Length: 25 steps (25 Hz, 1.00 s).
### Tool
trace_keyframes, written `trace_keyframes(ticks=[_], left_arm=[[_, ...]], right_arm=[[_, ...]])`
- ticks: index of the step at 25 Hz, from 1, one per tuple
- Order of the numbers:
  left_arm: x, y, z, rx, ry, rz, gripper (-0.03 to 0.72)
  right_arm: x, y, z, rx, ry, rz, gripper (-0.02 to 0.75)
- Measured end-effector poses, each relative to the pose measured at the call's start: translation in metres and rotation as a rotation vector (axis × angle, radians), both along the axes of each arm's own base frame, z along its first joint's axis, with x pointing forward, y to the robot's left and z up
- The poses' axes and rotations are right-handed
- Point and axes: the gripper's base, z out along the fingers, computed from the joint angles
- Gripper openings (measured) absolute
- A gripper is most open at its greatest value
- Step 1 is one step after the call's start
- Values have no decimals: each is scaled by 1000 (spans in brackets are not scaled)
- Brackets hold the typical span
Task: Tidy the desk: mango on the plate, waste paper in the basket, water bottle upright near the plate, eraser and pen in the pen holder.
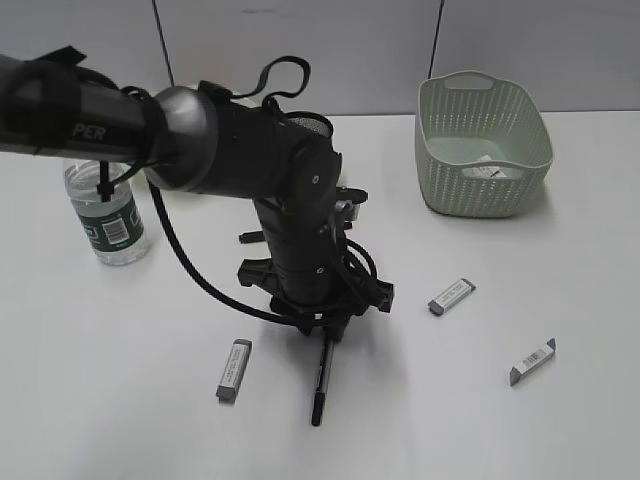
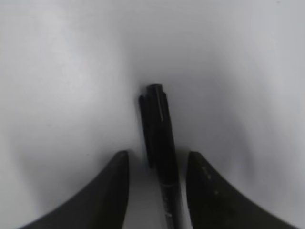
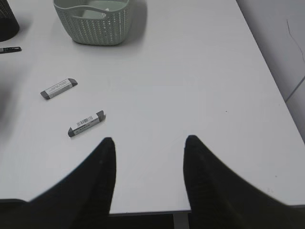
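Three grey-white erasers lie scattered on a white desk as the left arm reaches down over a black pen point(image 1: 321, 385) near the front edge. One eraser point(image 1: 233, 370) lies just left of the pen, a second eraser point(image 1: 450, 296) sits to the right of the arm, and a third eraser point(image 1: 532, 361) lies further right, toward the desk's front. In the left wrist view the left gripper point(image 2: 157, 186) straddles the pen's barrel, a dark finger on either side with white desk showing in both gaps; the jaws stand partly open and neither visibly presses on the pen. The right gripper point(image 3: 148, 162) hovers over bare desk near the front edge, its jaws spread about halfway with nothing between them. The pale-green basket point(image 1: 484, 143) stands at the rear right with something white, bearing a label, inside it; whether that is the waste paper cannot be told. The water bottle point(image 1: 108, 215) stands upright at the left, its top hidden behind the arm. Part of the black mesh pen holder point(image 3: 6, 21) shows at the top left corner of the right wrist view, with a second pen point(image 3: 9, 49) lying just in front of it.
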Motion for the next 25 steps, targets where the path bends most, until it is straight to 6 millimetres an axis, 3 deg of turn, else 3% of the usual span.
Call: trace_keyframes(ticks=[5,10,12,18,25], left_arm=[[1,0,0,1,-7,-3,109],[2,0,9,-12,-52,-20,113],[4,1,24,-37,-99,-31,113],[28,12,100,-234,-416,-40,112],[73,38,148,-452,-802,-27,111]], right_arm=[[0,0,0,0,-2,0,351],[0,0,0,0,-3,0,330],[0,0,0,0,-3,0,330],[0,0,0,0,-3,0,330],[0,0,0,0,-3,0,329]])
